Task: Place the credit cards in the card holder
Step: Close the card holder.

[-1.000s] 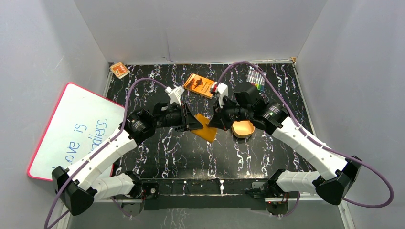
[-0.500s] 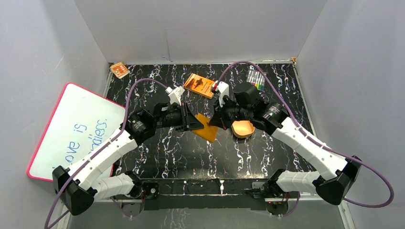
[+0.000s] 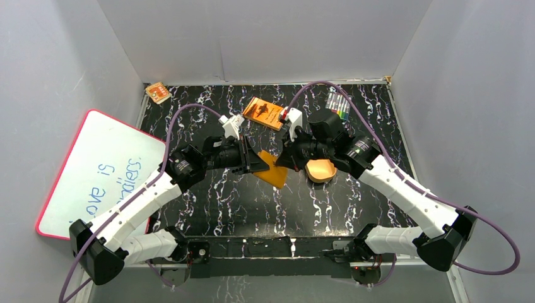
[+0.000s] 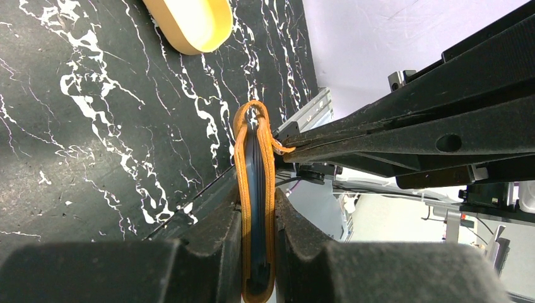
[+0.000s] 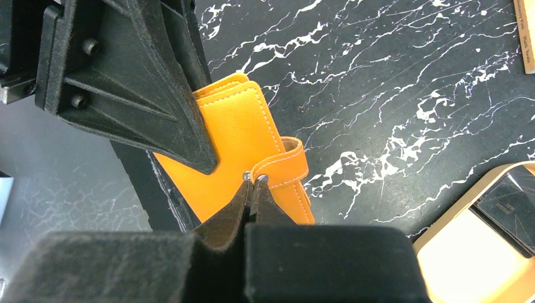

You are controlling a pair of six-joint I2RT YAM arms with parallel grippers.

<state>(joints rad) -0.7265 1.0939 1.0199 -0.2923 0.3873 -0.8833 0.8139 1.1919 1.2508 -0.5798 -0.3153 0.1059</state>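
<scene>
The orange card holder (image 3: pixel 272 169) hangs folded above the black marbled table, between the two arms. My left gripper (image 3: pixel 255 161) is shut on it. In the left wrist view the card holder (image 4: pixel 255 189) stands edge-on between the pads, its blue-grey inside showing. My right gripper (image 5: pixel 252 180) is shut, its tips pinching the edge of the snap tab (image 5: pixel 287 170) on the card holder's orange face (image 5: pixel 236 136). One black credit card (image 5: pixel 508 208) lies in the tan tray (image 5: pixel 454 252) at the lower right of the right wrist view.
The tan oval tray (image 3: pixel 320 170) sits on the table under the right arm. An orange book (image 3: pixel 264 112) and a pack of coloured markers (image 3: pixel 339 104) lie at the back. A whiteboard (image 3: pixel 101 170) leans at the left, and a small orange packet (image 3: pixel 158 93) lies at the back left.
</scene>
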